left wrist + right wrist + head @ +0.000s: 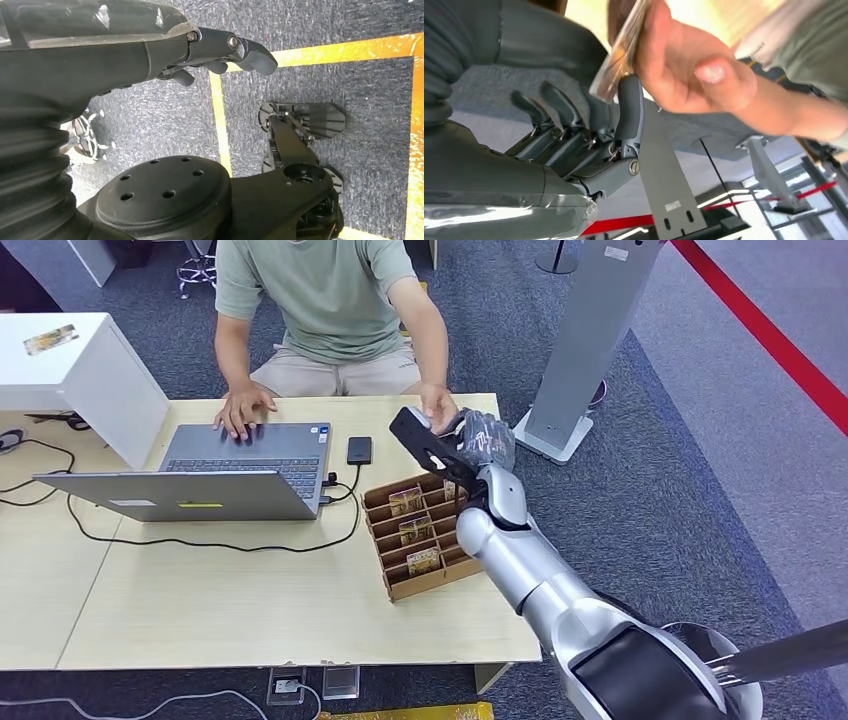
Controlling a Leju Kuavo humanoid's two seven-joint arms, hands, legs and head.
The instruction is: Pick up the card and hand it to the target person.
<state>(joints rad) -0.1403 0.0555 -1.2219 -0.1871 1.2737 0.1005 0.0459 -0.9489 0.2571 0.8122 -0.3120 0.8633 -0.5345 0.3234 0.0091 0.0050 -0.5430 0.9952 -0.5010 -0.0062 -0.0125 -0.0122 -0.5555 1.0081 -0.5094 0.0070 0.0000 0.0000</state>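
My right hand is raised over the table's far right edge, up against the person's hand. In the right wrist view the card shows edge-on, thin and glossy. Its lower end sits pinched between my thumb and the fingers behind it. The person's hand grips the card's upper part at the same time. My left hand hangs beside my body over the carpet, fingers loosely apart, holding nothing. The person in a green shirt sits across the table.
A wooden slotted card rack with several cards stands under my right forearm. An open laptop, a black phone and cables lie on the table. A white cabinet stands at the left and a grey floor stand at the right.
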